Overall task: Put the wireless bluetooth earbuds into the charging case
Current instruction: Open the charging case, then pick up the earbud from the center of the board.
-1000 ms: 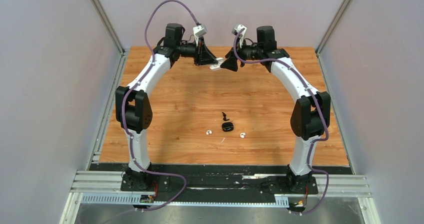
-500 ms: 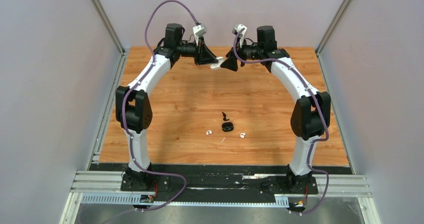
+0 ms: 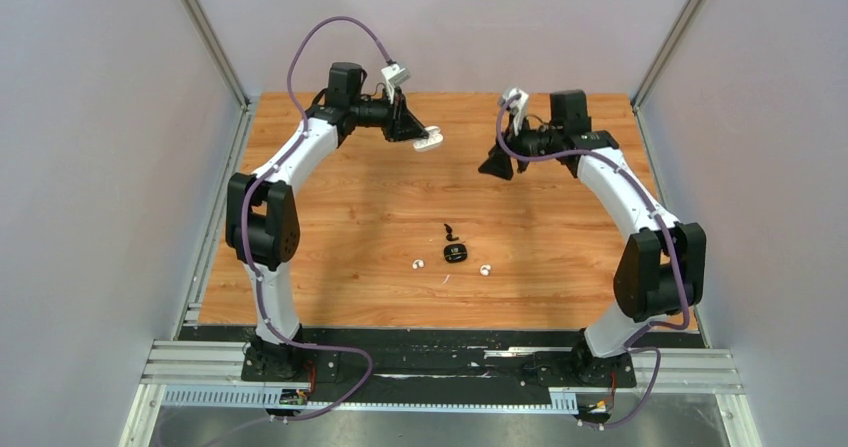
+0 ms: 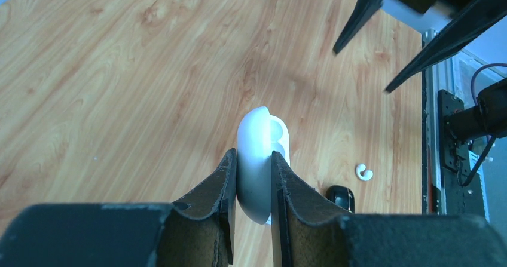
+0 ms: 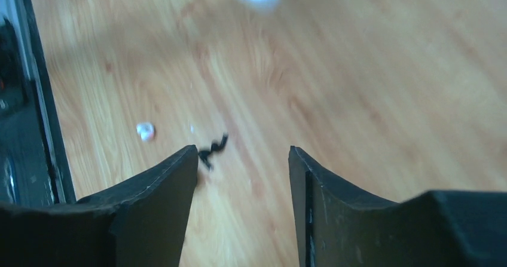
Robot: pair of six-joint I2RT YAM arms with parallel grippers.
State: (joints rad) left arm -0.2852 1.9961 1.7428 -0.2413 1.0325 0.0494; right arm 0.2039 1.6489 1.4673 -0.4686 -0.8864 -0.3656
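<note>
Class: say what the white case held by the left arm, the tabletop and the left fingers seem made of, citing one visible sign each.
White case: probably moulded plastic; smooth, rounded, softly glossy. Tabletop: wood or wood-look laminate; grain pattern with an even sheen, which one is unclear. Left fingers: dark, matt, slightly rough faces, perhaps rubber or printed plastic.

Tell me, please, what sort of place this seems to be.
Most likely a robotics lab test cell: a left arm and right arm bolted to metal rails at the edge of a wood-grain table, plain grey panels enclosing three sides, and the left end effector gripping a white charging case.
</note>
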